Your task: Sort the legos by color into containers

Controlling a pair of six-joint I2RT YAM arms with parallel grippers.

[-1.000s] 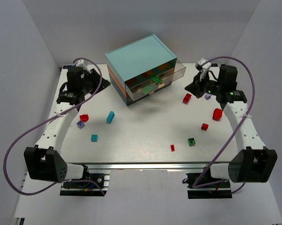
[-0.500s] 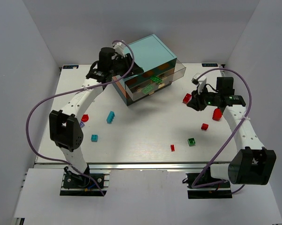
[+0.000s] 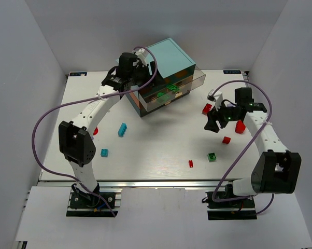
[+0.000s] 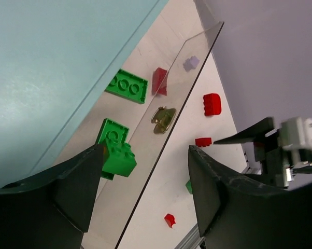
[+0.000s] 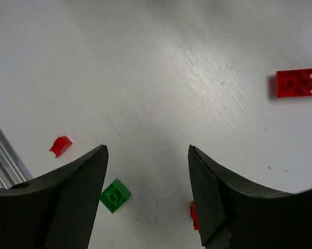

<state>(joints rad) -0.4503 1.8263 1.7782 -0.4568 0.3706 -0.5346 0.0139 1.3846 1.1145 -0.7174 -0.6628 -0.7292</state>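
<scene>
The chest stands at the back, with its clear drawer pulled out. My left gripper hangs open over that drawer. Green legos lie inside it, and one green brick shows beside the left finger, free of both jaws. My right gripper is open above the table, holding nothing. Below it are a green brick, a small red piece and a red plate. Another red brick peeks from behind the right finger.
Loose on the table are red bricks, a green one, a tiny red piece and two cyan bricks. The drawer's tan knob faces the table. White walls enclose the table.
My left arm swung from the table's left side to above the open drawer and its jaws opened. My right gripper moved toward the front, away from the red brick, and opened.
</scene>
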